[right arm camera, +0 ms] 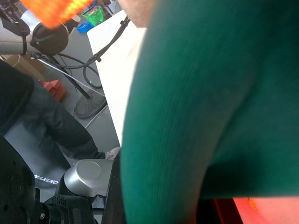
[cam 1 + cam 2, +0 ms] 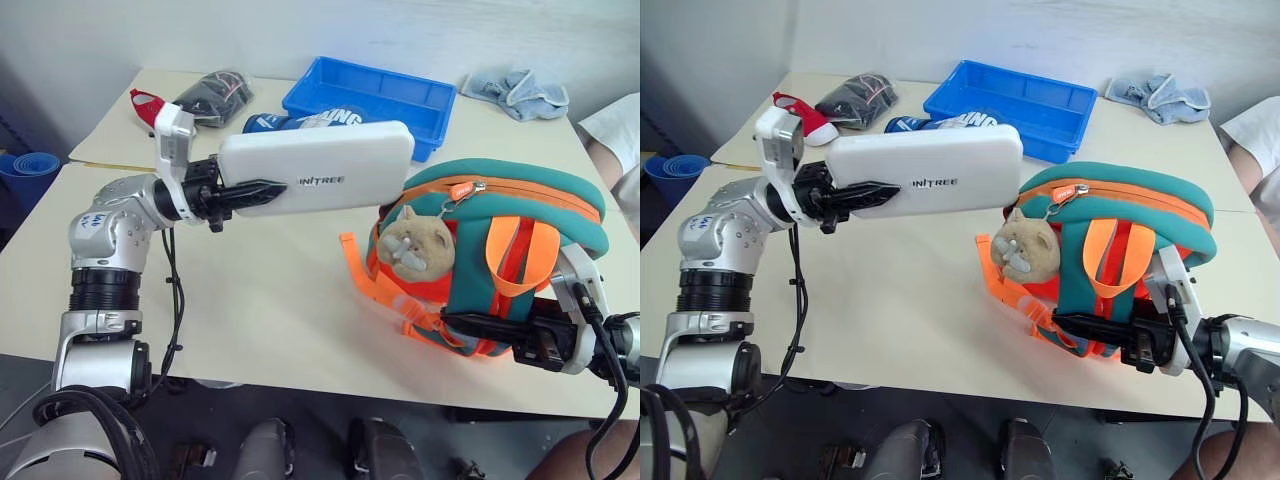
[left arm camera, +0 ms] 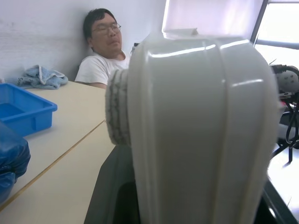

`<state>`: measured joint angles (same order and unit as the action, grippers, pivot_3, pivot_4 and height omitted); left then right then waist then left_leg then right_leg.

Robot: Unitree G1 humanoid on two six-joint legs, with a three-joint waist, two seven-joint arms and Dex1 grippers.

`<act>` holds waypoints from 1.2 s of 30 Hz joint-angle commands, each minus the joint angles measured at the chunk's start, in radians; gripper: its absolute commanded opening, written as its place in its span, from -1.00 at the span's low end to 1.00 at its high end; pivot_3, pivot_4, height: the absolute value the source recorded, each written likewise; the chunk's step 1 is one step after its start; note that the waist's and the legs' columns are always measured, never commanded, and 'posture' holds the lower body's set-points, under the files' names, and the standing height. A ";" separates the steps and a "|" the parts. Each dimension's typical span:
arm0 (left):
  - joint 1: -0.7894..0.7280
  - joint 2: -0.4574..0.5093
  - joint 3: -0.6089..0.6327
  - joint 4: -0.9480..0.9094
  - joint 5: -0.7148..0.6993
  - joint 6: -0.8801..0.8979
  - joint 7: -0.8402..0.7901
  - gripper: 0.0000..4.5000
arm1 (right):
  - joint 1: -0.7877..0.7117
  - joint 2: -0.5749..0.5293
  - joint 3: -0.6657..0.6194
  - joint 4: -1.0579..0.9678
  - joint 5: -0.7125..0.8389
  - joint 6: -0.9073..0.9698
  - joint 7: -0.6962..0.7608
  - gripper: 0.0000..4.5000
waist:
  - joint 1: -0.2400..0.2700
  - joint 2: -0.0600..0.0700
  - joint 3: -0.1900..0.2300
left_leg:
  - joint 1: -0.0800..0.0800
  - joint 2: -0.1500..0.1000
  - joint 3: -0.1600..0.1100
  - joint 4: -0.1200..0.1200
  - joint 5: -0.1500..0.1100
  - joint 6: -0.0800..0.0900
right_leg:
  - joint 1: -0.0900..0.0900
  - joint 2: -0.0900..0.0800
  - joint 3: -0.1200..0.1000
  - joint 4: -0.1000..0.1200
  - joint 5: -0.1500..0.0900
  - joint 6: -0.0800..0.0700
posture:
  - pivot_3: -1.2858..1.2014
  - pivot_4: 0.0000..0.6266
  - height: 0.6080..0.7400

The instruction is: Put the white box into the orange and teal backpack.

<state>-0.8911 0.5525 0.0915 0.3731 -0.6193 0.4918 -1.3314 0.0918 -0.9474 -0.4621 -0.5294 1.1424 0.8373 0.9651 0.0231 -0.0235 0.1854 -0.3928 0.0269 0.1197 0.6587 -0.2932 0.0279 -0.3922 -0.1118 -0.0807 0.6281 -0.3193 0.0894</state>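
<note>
Held aloft above the cream table (image 2: 290,320): the white box (image 2: 320,167), lying level, clamped at one short end by the left gripper (image 2: 262,190), black fingers (image 2: 255,189) closed partway across that end, the rest of the case jutting out past the fingertips toward the orange and teal backpack (image 2: 500,260). Far end of the box just short of the teal top, beside the orange zip pull, not touching. Backpack propped up near the table's front edge, tan plush cat head (image 2: 415,245) facing the box, lower edge pinched tight in the right gripper (image 2: 470,326); teal fabric pressed against those fingers in the right wrist view. Behind the box, a blue tray (image 2: 372,100); at the far corner, a blue cloth (image 2: 515,93). Seated at the table's right side, a person in a white shirt (image 3: 100,65).
</note>
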 commanded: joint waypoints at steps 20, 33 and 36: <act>-0.181 -0.310 -0.272 -0.003 0.289 -0.223 0.099 -0.44 | -0.034 -0.012 -0.010 -0.019 0.002 0.007 0.010 -0.99 | 0.004 0.000 0.000 | -0.007 0.000 -0.003 0.007 -0.002 0.004 | -0.002 -0.001 -0.002 -0.001 0.002 0.003 | 0.03 -0.52 1.00; -0.345 -0.585 -0.318 0.325 0.411 -0.322 0.205 -0.44 | -0.094 0.025 0.063 -0.030 -0.017 -0.006 -0.036 -0.99 | 0.001 0.000 0.000 | -0.010 -0.001 -0.004 0.009 -0.003 0.007 | -0.003 -0.001 -0.012 -0.002 0.003 0.006 | 0.03 -0.52 1.00; -0.324 -0.599 -0.315 0.317 0.412 -0.319 0.200 -0.11 | -0.103 0.027 0.070 -0.034 -0.011 -0.007 -0.054 -1.00 | 0.002 0.000 0.000 | -0.011 -0.002 -0.004 0.009 -0.003 0.007 | -0.003 -0.002 -0.012 -0.002 0.003 0.006 | 0.03 -0.52 1.00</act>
<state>-1.2041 -0.0227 -0.2161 0.7213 -0.2026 0.1888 -1.1230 0.0007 -0.9285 -0.3963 -0.5365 1.1172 0.8313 0.9169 0.0254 -0.0236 0.1858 -0.4038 0.0249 0.1159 0.6680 -0.2960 0.0352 -0.3954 -0.1140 -0.0929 0.6260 -0.3161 0.0951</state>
